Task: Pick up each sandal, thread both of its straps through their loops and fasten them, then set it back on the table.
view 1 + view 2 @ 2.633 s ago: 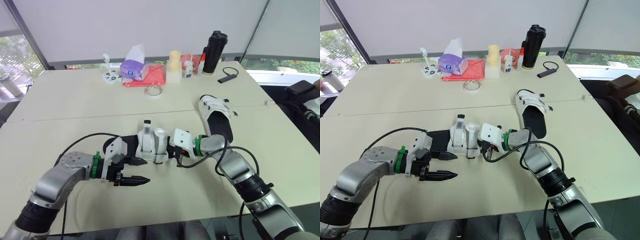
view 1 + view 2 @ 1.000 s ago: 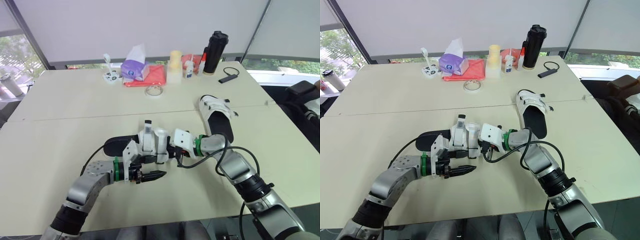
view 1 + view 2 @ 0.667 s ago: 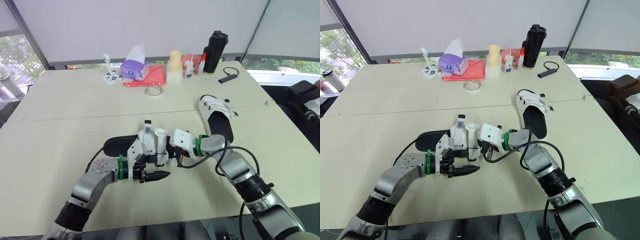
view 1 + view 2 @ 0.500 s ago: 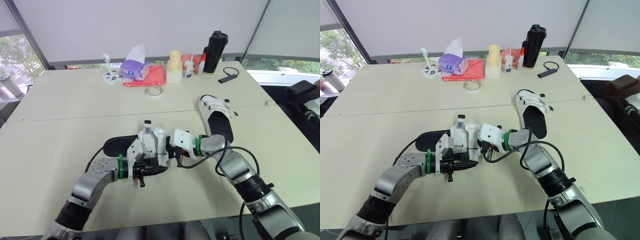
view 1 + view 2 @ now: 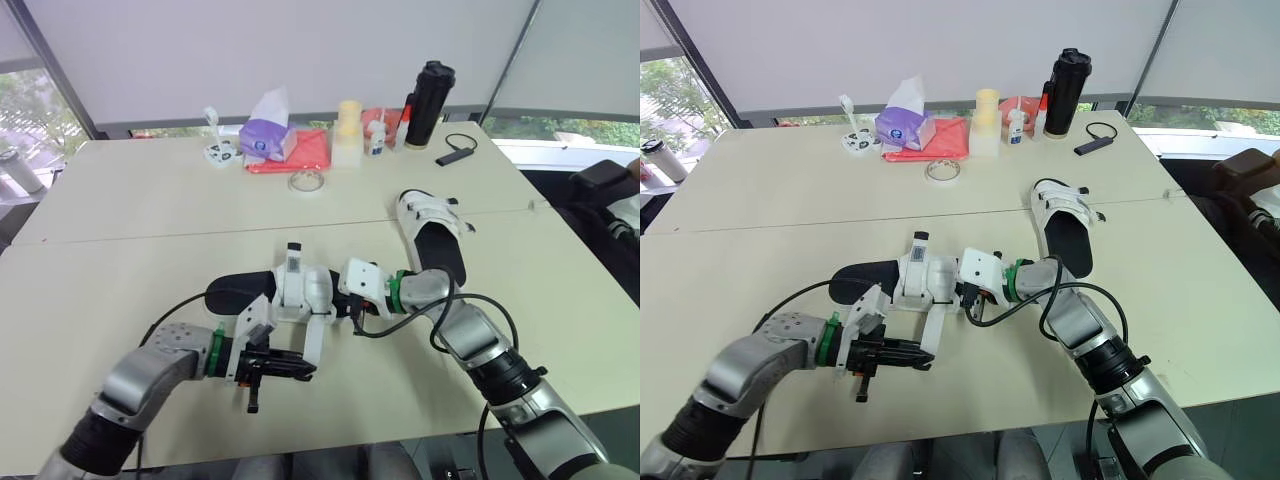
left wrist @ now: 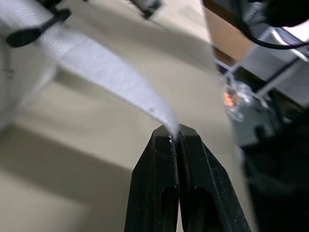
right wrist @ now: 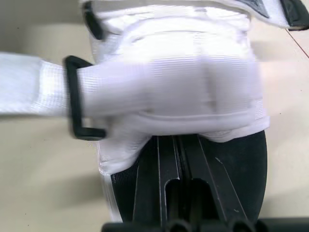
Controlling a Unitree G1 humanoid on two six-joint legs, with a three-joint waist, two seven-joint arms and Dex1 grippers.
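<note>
Two sandals lie on the bench (image 5: 120, 260). One sandal (image 5: 300, 288), with a black sole and white upper, is set near the middle of the near edge, its length running along that edge. The other sandal (image 5: 436, 238) is placed well apart from it, toward the right edge, with its straps seen across the upper.

The left claw (image 5: 308, 369) is clenched on the very tip of a white strap (image 5: 316, 342) that comes off the near sandal's upper toward the near edge of the bench. In the left wrist view the two black fingers (image 6: 159, 159) are seen pressed together, with the strap end pinched between their tips and the band stretched away from them.

The right claw (image 7: 176, 145) is laid on the sandal's black sole from the right-hand end, its fingers drawn together and their tips hidden beneath the white upper; whether anything is pinched between them cannot be told. In the right wrist view the strap is seen passed through a black rectangular loop (image 7: 71, 96) at the side of the upper.

Along the far edge of the bench a black bottle (image 5: 427, 105), a purple tissue pack (image 5: 268, 135) and a red cloth (image 5: 310, 150) are gathered, with a tape roll (image 5: 306, 181) just in front of them.
</note>
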